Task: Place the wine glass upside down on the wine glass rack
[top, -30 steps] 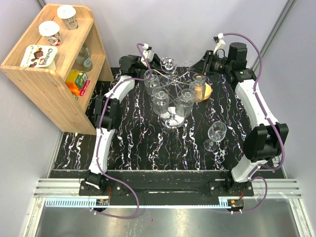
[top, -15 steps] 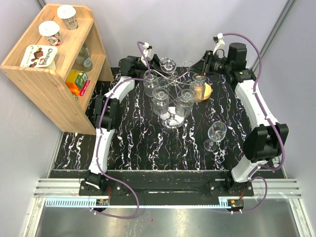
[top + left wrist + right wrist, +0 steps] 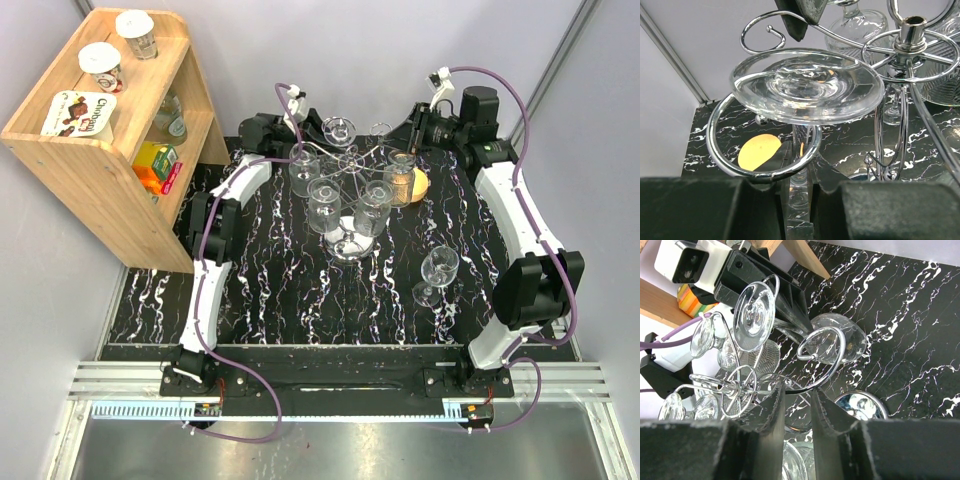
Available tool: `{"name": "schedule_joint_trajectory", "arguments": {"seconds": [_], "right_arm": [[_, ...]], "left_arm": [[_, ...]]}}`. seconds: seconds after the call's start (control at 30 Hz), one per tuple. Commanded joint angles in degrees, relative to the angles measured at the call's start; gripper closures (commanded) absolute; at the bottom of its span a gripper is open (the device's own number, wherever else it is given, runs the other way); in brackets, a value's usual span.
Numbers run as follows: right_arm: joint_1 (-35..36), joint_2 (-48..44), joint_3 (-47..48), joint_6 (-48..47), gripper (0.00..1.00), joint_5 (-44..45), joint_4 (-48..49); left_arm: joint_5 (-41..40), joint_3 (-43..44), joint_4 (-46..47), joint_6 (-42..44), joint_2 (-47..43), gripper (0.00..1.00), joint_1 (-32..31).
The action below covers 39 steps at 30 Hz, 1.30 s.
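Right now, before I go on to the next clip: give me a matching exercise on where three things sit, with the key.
Things:
1. upside-down glass
2. lone glass
3. yogurt tub

Places:
A. on top of the wooden shelf
B. upright on the table, apart from the rack
C. stem pinched in the left gripper, foot over a ring of the rack

Pairs: 1-C, 2-B, 3-A

Table [image 3: 300,300] black, white marble veining; wine glass rack [image 3: 910,31] mirror chrome; shelf [image 3: 95,175] pale wood, upper left; cables [image 3: 240,437] purple
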Motion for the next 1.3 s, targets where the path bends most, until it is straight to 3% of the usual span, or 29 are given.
{"name": "schedule_joint_trajectory", "arguments": {"seconds": [0.0, 0.33, 0.6, 1.27], "right_arm": [[4.2, 1.4, 3.1, -4.8, 0.98, -4.6, -3.9], [4.1, 7.9, 11.5, -6.7, 0.98, -5.2, -8.6], [4.3, 12.2, 18.2, -9.3, 0.98, -7.6, -13.4], [5.6, 11.0, 15.9, -10.7, 0.98, -7.3, -13.9]], "left_arm": [[-4.4, 0.3, 16.8, -0.9, -6.7, 1.00, 0.5], [-2.6, -7.8, 21.4, -4.5, -11.0, 1.00, 0.7], [-4.0, -8.8, 21.4, -4.4, -11.5, 1.00, 2.2], [-7.2, -3.1, 6.5, 6.5, -8.3, 1.00, 5.1]]}}
